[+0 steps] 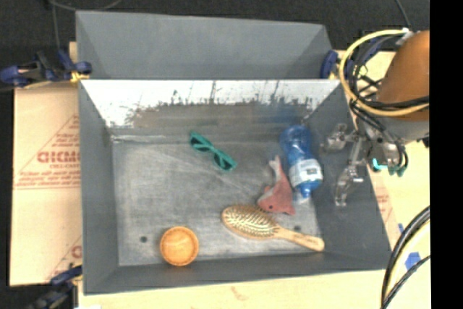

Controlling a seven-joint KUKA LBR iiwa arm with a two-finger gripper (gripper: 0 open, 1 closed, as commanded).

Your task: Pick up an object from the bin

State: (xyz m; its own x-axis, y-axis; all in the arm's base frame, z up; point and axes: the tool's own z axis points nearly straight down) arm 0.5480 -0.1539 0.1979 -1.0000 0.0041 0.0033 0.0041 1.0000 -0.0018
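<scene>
The two-finger gripper [340,164] is seen at the right side of the grey metal bin [217,101], above its sloping right wall. Its jaws are seen spread apart, released, and nothing is held between them. An orange cover and looped cables are carried on the arm behind it.

The thing nearest to the gripper is a blue transparent plastic bottle with a white label [300,159]. It is laid on its side on the bin floor against the foot of the right wall, just beside the gripper and to its left in the view, but not touched by it.

A pinkish-red fish-shaped soft toy [278,193] is found touching the bottle's left side. Just below the toy, a golden oval hairbrush with a pale wooden handle [268,226] is laid, its handle pointed toward the lower right corner. A pair of teal-green plastic glasses [212,150] is placed near the middle of the floor, well apart from the gripper. An orange round bowl [179,244] is set near the front wall, toward the lower left.
</scene>
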